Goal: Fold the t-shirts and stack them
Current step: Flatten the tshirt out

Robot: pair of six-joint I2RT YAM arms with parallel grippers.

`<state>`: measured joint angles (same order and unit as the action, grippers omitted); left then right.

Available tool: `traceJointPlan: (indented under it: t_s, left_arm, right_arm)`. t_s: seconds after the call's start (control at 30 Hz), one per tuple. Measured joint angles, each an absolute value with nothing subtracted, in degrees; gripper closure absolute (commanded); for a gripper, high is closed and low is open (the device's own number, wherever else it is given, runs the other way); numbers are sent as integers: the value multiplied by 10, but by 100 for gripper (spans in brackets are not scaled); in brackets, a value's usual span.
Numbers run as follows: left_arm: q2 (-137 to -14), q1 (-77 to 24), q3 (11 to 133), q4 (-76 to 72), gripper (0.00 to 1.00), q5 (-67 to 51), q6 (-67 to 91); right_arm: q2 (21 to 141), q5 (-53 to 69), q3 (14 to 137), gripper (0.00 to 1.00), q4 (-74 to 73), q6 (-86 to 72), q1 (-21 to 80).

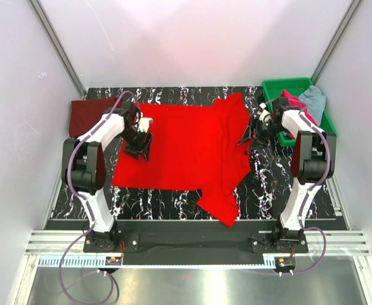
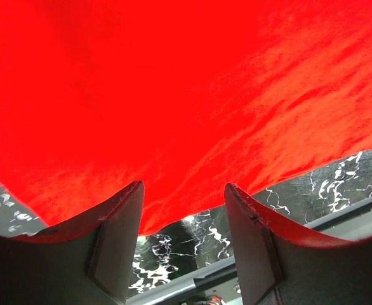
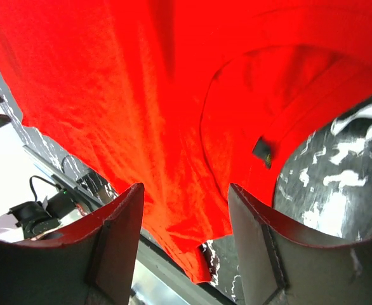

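While the bright red t-shirt (image 1: 186,149) lies spread across the middle of the black marbled table (image 1: 275,184), its hem points toward the left arm and its neck toward the right arm. One sleeve reaches the far side and the other trails toward the near edge. The left gripper (image 1: 139,143) sits over the left part of the shirt, about midway along the hem side. In its wrist view the left gripper (image 2: 183,187) has its jaws standing wide apart, with the cloth's wavy edge and a strip of table showing in the gap, and nothing is clamped. The right gripper (image 1: 254,135) sits at the shirt's right edge by the neck opening. In its wrist view the right gripper (image 3: 185,187) is likewise spread wide. Red cloth fills the space between the fingers, though it may or may not touch them, since that is hard to make out. A small dark neck label (image 3: 262,150) shows inside the collar. The dark maroon t-shirt (image 1: 87,113) lies flat at the far left corner of the table. The magenta-pink t-shirt (image 1: 292,100) and the pale grey-blue t-shirt (image 1: 314,99) sit bunched together in the green tray (image 1: 286,83) at the far right.
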<state>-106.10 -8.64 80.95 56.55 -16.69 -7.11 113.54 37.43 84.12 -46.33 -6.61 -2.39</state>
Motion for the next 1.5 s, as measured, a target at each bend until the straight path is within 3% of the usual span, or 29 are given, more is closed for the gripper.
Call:
traceJointPlan:
  t_s: [0.53, 1.27, 1.5]
  left_arm:
    - [-1107, -97, 825, 582, 41, -158, -70]
    - [-1205, -97, 913, 590, 41, -140, -55]
    - [-1205, -96, 973, 593, 38, -126, -58]
  right_arm:
    - [1293, 370, 983, 38, -485, -38, -32]
    - [1387, 244, 1206, 37, -516, 28, -82]
    - [1375, 239, 1215, 38, -523, 35, -83]
